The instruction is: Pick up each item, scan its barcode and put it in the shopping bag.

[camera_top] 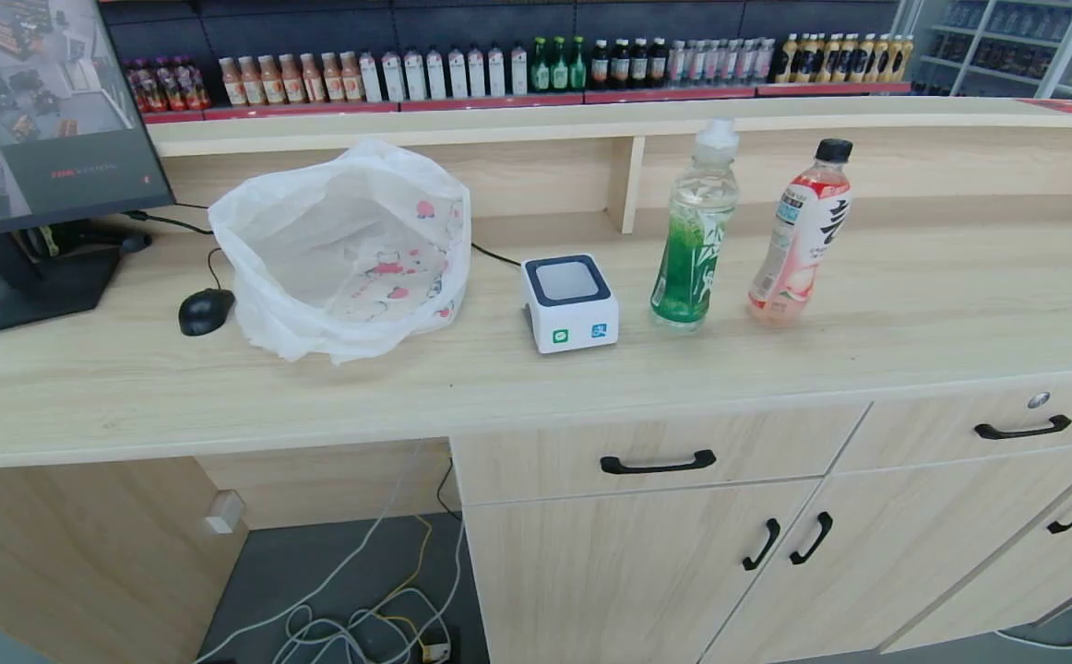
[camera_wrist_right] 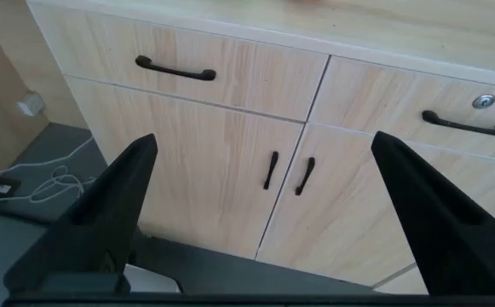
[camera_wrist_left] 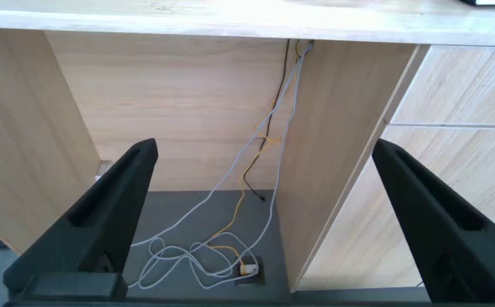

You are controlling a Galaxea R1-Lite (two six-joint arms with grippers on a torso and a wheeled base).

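Bag of white plastic is sitting left of white cube scanner, green-labelled clear bottle and pink-labelled bottle standing right; left end effector and right end effector are gaping wide.

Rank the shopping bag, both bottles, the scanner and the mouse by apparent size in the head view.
1. shopping bag, clearly largest
2. green bottle and pink bottle: about alike, not ranked apart
3. scanner
4. mouse, smallest
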